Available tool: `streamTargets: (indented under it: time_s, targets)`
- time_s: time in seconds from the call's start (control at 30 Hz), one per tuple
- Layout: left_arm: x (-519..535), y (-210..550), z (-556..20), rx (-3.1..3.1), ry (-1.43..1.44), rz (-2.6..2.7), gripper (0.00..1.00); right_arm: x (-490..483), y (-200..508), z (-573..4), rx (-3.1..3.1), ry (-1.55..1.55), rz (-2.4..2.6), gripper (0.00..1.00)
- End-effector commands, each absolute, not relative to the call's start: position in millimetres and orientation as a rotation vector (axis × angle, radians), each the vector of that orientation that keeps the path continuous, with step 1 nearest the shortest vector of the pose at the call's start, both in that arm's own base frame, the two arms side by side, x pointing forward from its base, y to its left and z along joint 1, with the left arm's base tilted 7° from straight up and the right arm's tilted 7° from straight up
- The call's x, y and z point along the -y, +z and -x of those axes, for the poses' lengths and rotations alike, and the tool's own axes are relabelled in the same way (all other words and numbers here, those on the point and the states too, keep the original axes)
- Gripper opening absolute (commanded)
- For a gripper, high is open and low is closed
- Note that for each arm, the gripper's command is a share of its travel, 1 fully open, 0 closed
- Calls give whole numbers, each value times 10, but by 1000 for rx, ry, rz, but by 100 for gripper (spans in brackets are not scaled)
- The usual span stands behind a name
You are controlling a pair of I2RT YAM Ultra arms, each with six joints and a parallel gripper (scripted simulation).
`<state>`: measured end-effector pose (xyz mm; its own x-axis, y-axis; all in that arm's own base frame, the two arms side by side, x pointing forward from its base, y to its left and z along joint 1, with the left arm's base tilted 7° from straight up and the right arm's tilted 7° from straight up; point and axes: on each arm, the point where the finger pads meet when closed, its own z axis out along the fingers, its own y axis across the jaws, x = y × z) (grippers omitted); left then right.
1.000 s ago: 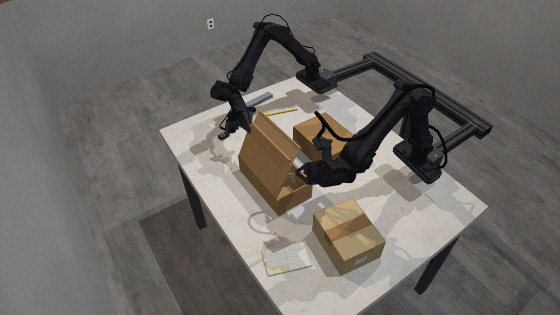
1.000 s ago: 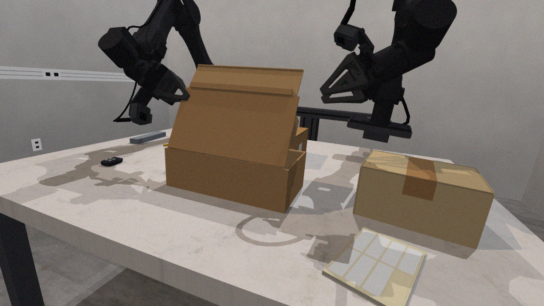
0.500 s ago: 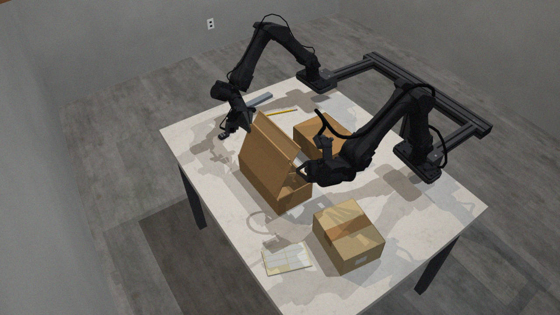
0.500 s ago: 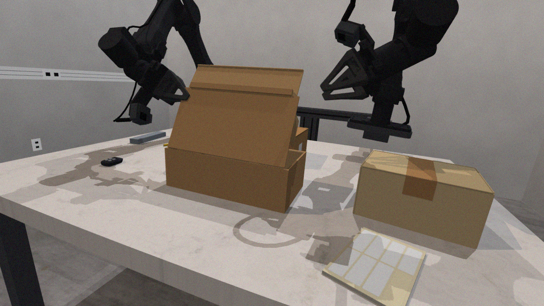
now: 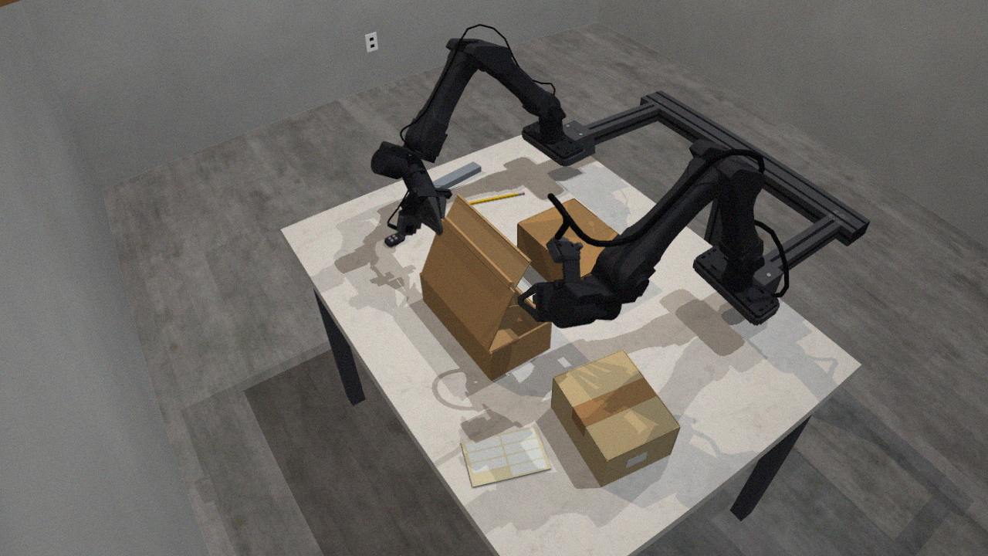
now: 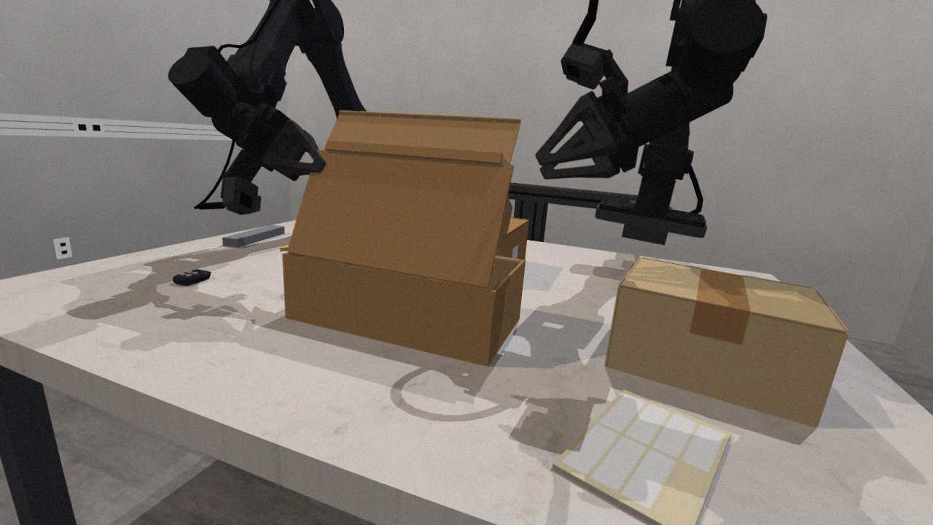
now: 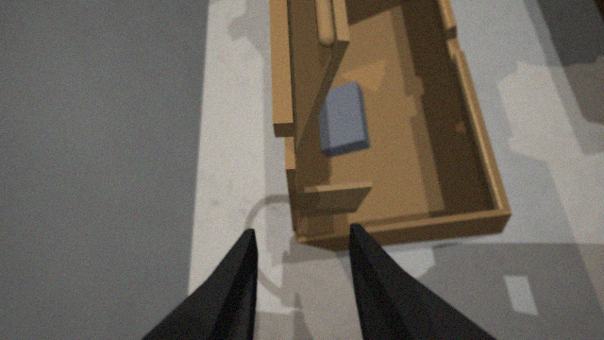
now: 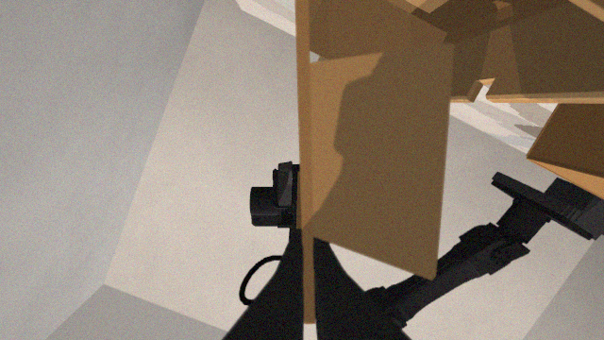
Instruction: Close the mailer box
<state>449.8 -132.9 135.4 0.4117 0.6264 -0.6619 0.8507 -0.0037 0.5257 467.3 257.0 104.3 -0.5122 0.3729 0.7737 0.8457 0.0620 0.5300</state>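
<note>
Brown box (image 5: 455, 324) (image 6: 388, 313) (image 7: 425, 229) (image 8: 543, 71), long axis beside table edge.

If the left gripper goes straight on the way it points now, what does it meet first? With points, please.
The left gripper (image 5: 522, 301) (image 6: 540, 166) (image 7: 303, 238) would probably meet the near end of the open mailer box (image 5: 455, 297) (image 6: 391, 306) (image 7: 425, 230) (image 8: 557, 71); the depth is unclear.

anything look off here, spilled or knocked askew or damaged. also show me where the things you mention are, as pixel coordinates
Nothing looks spilled or damaged. The lid (image 5: 462, 297) (image 6: 404, 215) (image 7: 307, 71) (image 8: 303, 142) leans half-open, but the right gripper (image 5: 441, 230) (image 6: 322, 167) (image 8: 307, 239) pinches its edge, so that seems part of closing.
</note>
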Motion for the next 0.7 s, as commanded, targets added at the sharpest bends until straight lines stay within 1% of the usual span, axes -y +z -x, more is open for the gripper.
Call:
streamTargets:
  time_s: [0.0, 0.13, 0.27, 0.37, 0.67]
  targets:
    - [1425, 1236, -4506, -1307, -328, -1705, 38, -2612, 1057, -4681, 1917, -1454, 1185, 1]
    - [1465, 1189, -4516, -1312, -330, -1705, 38, -2612, 1057, -4681, 1917, -1454, 1185, 1]
    - [1495, 1312, -4565, -1282, -307, -1701, 38, -2612, 1057, -4681, 1917, -1454, 1185, 1]
    - [1507, 1128, -4537, -1322, -330, -1708, 38, -2612, 1057, -4681, 1917, -1454, 1185, 1]
    - [1600, 1135, -4620, -1305, -310, -1705, 38, -2612, 1057, -4681, 1917, -1454, 1185, 1]
